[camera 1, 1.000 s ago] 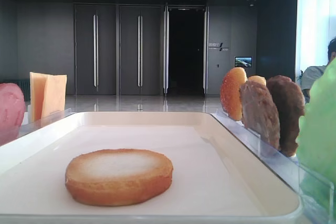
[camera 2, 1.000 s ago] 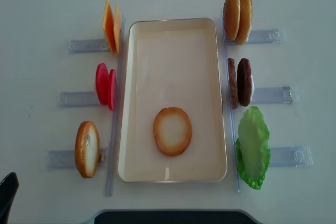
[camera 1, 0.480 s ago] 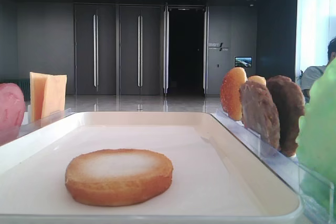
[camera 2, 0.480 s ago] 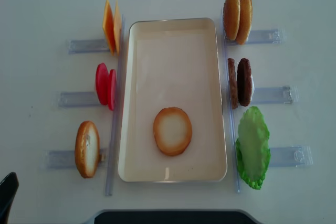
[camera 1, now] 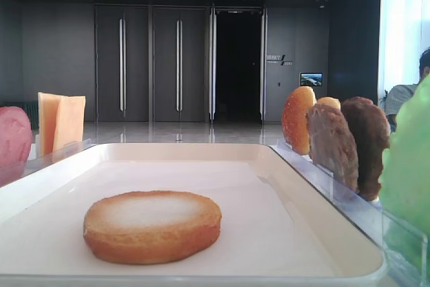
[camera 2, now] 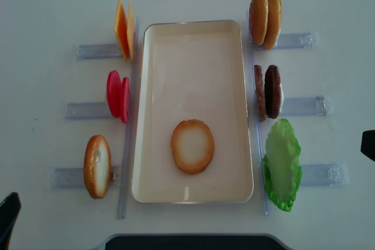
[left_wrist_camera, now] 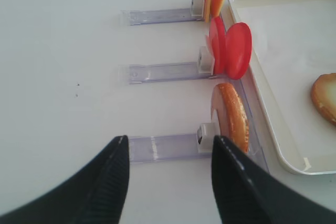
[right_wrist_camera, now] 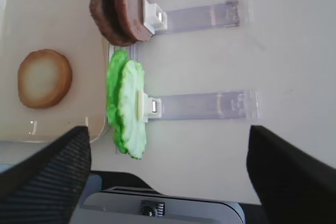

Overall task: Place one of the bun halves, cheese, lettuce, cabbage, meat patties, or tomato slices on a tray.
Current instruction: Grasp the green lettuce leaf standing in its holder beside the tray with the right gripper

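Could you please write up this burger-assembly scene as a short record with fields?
tray: cream, in the middle of the table
on tray: one bun half, pale toasted face up
left racks: cheese, tomato slices, another bun half, all standing on edge
right racks: two buns, meat patties, lettuce
left gripper: open, empty, near the left bun rack
right gripper: open, empty, facing the lettuce rack
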Controlling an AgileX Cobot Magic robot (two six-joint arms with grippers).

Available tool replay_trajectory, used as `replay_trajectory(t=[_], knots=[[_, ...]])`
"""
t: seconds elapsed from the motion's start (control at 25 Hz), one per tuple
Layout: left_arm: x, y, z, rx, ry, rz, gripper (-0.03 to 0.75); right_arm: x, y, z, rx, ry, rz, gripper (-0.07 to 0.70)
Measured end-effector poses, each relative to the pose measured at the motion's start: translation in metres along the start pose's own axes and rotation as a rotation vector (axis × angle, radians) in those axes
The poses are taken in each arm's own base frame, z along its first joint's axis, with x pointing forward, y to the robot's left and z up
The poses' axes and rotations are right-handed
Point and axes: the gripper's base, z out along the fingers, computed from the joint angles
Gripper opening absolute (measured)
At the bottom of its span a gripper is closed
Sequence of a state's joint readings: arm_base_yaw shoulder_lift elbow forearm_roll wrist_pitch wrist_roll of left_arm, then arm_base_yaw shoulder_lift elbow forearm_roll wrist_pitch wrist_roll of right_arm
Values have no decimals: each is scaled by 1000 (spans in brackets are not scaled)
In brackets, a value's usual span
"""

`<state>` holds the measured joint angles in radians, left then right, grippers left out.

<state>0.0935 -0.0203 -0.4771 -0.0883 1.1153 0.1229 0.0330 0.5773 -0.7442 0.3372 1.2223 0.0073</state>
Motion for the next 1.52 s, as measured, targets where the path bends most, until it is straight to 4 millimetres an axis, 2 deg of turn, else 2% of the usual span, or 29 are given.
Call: replay_trajectory(t=[0.28, 0.44, 0.56, 0.88, 1.08, 1.32, 1.52], knots=[[0, 0, 0, 0, 0, -1, 391, -6, 12, 20, -82, 160, -25, 569], [0, 0, 0, 0, 0, -1, 391, -10, 18, 35, -64, 267, -41, 569], [0, 0, 0, 0, 0, -1, 391, -24, 20, 49, 17, 324, -89, 569], [0, 0, 0, 1, 0, -2, 391, -57, 29, 54, 85, 301, -142, 569], [0, 0, 0, 1, 0, -2, 391, -60, 29, 65, 98, 341, -144, 569], [0, 0, 0, 1, 0, -5, 391, -60, 30, 66, 89, 350, -138, 569], [0, 0, 0, 1, 0, -8, 391, -55, 42, 72, 58, 390, -153, 569]])
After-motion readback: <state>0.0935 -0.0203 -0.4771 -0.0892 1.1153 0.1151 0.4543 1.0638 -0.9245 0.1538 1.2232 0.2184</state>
